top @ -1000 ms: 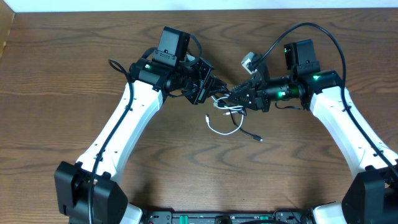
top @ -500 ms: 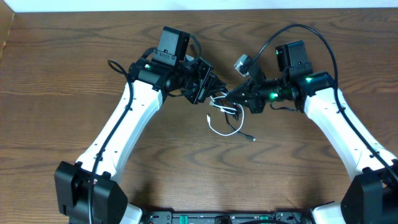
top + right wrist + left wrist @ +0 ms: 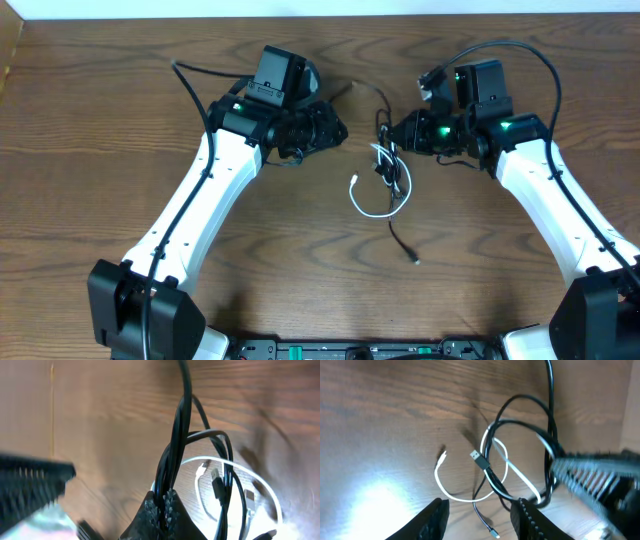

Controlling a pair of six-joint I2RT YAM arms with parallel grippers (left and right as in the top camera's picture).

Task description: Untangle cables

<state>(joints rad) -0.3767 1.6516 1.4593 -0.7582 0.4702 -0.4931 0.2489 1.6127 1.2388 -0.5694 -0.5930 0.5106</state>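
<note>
- The two arms have pulled apart since a second ago: the left fingers (image 3: 432, 517) have let go and drawn back to their side, and the right fingers (image 3: 150, 515) have backed off the other way, taking the knot of cords with them.
- The tangle now lies more toward the right arm, and the loose black tail reaches farther toward the near edge than before.
- Left fingers stand partly open with nothing between them, pointing across at the cords.
- Right fingers are pinched tight on several strands of the black cord (image 3: 185, 390), which hangs from the grip.
- The white cord (image 3: 451, 498) hangs in an open loop above the surface between the two arms, threaded through the black loops and crossing them.
- A dark flat plug (image 3: 480, 459) sits in the middle of the tangle.
- The surface is brown wood grain, with a bright glare patch in the left wrist view.
- Beyond its far edge runs a pale strip (image 3: 300, 8) of the room; what it is I cannot tell.
</note>
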